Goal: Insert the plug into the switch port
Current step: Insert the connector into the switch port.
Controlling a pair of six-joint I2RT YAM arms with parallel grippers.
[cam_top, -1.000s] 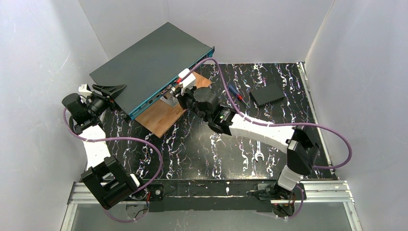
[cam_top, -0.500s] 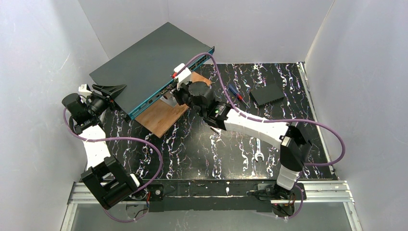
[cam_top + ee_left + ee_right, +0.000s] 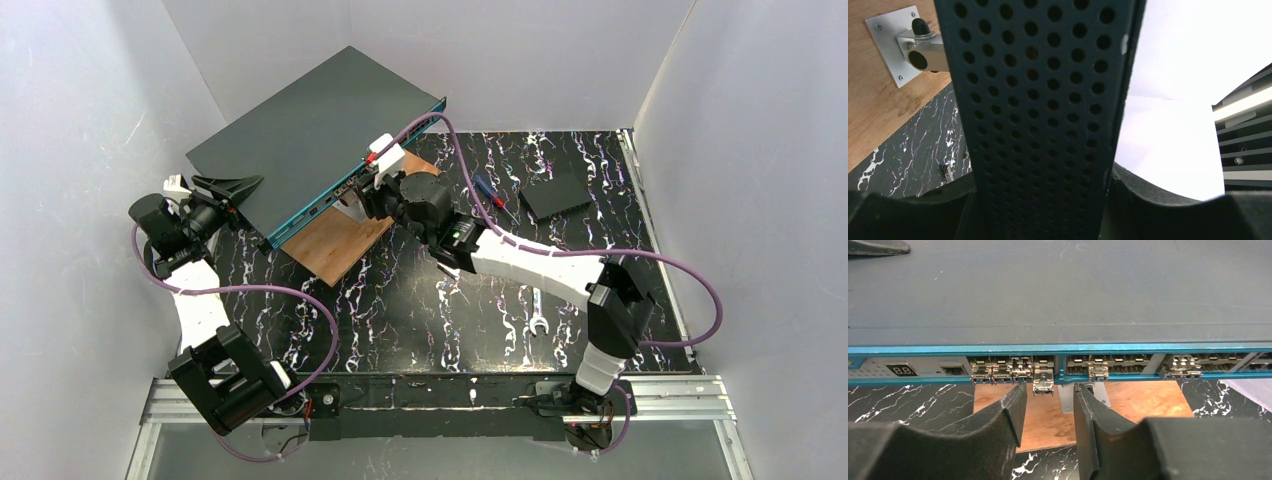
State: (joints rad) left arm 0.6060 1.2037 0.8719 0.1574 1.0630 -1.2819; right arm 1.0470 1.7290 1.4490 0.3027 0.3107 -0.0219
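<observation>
The switch is a flat dark grey box with a teal port edge, held up well above a wooden board. My left gripper is shut on its perforated end panel, which fills the gap between the black fingers. The plug, a small metal module, sits in a port of the teal edge and sticks out a little. My right gripper is just in front of it and open. Its black fingertips stand either side of the plug without touching it.
Under the switch's front lies a wooden board carrying a small metal bracket. A screwdriver and a small flat black box lie at the back right, a wrench nearer the front. White walls close in on three sides.
My right arm pushed in toward the teal port edge, then its jaws parted. The plug stays in the port. The left arm and the switch have not moved.
</observation>
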